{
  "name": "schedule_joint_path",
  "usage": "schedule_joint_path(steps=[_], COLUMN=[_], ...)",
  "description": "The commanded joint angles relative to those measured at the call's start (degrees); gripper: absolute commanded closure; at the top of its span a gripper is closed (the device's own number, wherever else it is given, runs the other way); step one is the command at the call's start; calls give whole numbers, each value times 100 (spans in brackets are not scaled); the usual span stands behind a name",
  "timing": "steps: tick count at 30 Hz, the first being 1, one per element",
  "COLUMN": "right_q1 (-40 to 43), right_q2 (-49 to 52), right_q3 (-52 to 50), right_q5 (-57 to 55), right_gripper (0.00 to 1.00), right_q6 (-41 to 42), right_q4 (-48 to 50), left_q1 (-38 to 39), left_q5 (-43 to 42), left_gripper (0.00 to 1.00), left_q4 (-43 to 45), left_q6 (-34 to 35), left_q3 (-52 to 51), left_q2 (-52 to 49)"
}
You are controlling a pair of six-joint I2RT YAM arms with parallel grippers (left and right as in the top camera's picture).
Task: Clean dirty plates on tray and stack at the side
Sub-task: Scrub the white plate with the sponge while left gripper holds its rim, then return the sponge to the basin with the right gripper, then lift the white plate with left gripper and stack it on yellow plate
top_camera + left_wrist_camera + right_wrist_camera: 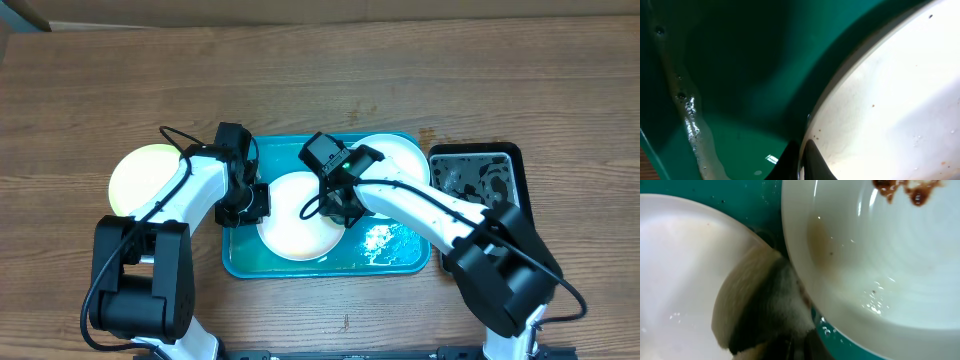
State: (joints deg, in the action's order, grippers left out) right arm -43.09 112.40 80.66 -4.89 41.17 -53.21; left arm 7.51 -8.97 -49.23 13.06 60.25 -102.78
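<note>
Left gripper [252,203]: my jaws pinch the rim of the round white plate [290,237].
Right gripper [338,207]: my jaws clamp a pale beige sponge [756,297] on it.
Plate's place: middle of the large turquoise rectangular plastic tray [400,263].

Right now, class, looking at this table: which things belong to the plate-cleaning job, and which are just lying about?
Part of the job:
turquoise tray
centre white plate, in the tray
smeared white plate, at the tray's right end
yellow-green plate, outside the tray on the left
wiping sponge

Just lying about:
black tray, wet, right of the turquoise tray
</note>
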Motion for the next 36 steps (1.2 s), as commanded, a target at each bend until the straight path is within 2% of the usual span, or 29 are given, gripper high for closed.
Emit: schedule_joint_path(steps=[1,9,15,21,29,33,36], right_q1=[133,278,968,1982,3182,3799,4177], right_q2=[-647,-1226,-1558,-1738,-1738,-1733,-1733], right_q3=[291,337,337,337,332,328,251], right_q5=[-223,-411,-861,-855,-855,-407,-153], right_gripper=[96,96,96,96,96,96,96], right_q6=[42,48,17,-835,-1480,-2258,-2326], right_q4=[-76,-664,-1552,-2013,-2229,-2192,-2177], left_q1=[-37,-37,-42,-42,-33,-2,96], left_q5=[490,492,525,1075,2111,2468,2793], left_gripper=[96,96,96,96,96,96,96], left_q4=[-31,-42,-245,-667,-861,-951,-951], left_q6=[-83,-63,-61,170,452,590,717], left_q3=[-129,-125,120,522,562,562,562], left_q2=[-168,-166,-31,586,1742,2227,2507])
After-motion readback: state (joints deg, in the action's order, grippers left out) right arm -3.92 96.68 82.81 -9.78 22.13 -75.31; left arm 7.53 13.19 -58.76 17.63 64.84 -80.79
